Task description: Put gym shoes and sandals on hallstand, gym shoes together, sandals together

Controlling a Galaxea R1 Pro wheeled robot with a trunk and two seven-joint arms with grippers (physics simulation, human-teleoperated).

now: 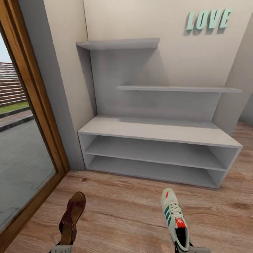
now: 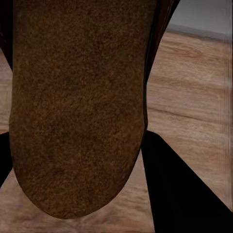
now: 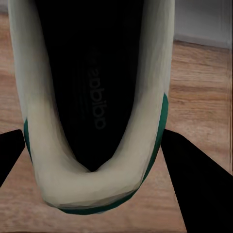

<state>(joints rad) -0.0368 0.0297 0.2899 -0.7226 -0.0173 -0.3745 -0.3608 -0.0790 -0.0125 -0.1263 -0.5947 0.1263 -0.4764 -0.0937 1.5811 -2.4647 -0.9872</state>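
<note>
A brown sandal [image 1: 72,216] hangs low at the left of the head view, toe toward the hallstand [image 1: 158,131]. My left gripper [image 1: 62,247] is shut on its heel end. In the left wrist view the sandal [image 2: 77,107] sits between the dark fingers [image 2: 187,194] of the left gripper [image 2: 73,138]. A white gym shoe [image 1: 174,219] with green stripes is at the lower right, and my right gripper [image 1: 183,247] is shut on its heel. The right wrist view looks into the gym shoe [image 3: 92,97], its black lining between the right gripper [image 3: 94,133] fingers [image 3: 194,179]. The wood corridor floor [image 1: 123,214] lies beneath both.
The hallstand's bench top, two open lower shelves and two upper shelves [image 1: 175,89] hold nothing. A wood-framed glass door [image 1: 31,116] runs along the left. Teal LOVE letters [image 1: 209,19] hang on the wall. Wood floor lies between me and the hallstand.
</note>
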